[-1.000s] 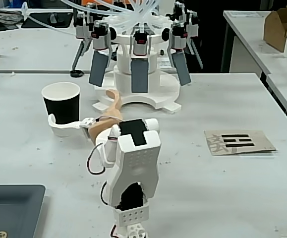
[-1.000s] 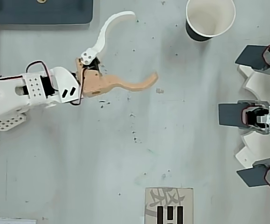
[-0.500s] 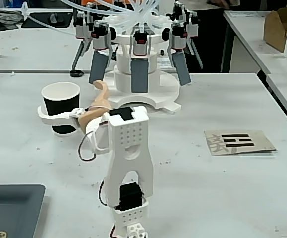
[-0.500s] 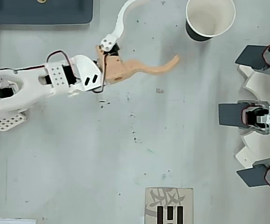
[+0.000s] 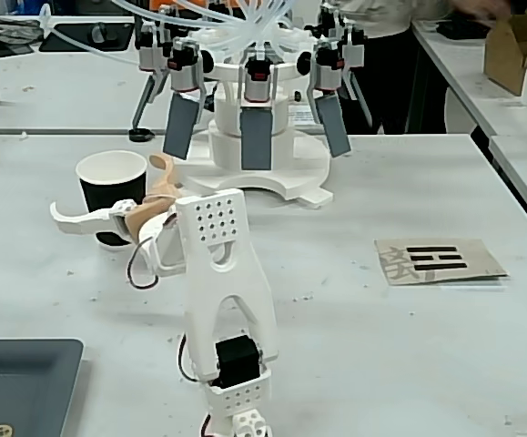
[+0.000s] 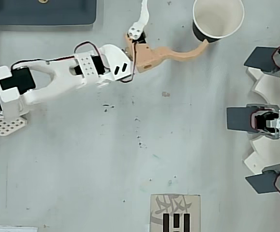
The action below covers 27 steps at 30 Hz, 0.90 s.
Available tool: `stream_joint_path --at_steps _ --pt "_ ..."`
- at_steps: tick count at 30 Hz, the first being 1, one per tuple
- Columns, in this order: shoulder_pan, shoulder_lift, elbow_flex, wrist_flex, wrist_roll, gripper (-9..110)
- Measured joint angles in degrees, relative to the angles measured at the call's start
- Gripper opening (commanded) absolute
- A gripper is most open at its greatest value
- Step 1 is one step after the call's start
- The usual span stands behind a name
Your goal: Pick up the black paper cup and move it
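Behind your cup in the fixed view stands a white device (image 5: pixel 268 146) with several grey paddles hanging from it and clear tubes on top; in the overhead view its paddles (image 6: pixel 241 119) line the right edge, well apart from the cup. A cardboard card with black bars (image 5: pixel 438 260) lies on the table (image 5: pixel 381 364) far to the right in the fixed view, and a dark tray (image 5: pixel 22 382) sits at the lower left corner. None of these lies between the arm and the cup.

Your black paper cup (image 5: pixel 111 193) stands upright on its base, mouth up, long axis vertical; in the overhead view you look straight into its white inside (image 6: pixel 218 18) at the top edge, right of centre.

Your gripper (image 6: pixel 171 29) is spread wide. The tan finger (image 6: pixel 178 54) reaches toward the cup and its tip touches or nearly touches the cup's rim on the lower left side in the overhead view. The white finger (image 6: pixel 140 19) points away toward the top edge, well apart from the cup. The cup does not sit between the fingers; it stands just beyond the tan one. In the fixed view the white arm (image 5: pixel 222 300) rises in front, and the cup shows to its left, partly behind the gripper.
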Motion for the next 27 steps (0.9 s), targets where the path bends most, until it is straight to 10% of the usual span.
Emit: stream_joint_path --at_steps 27 --pt "2.81 -22.15 -35.51 15.64 2.55 47"
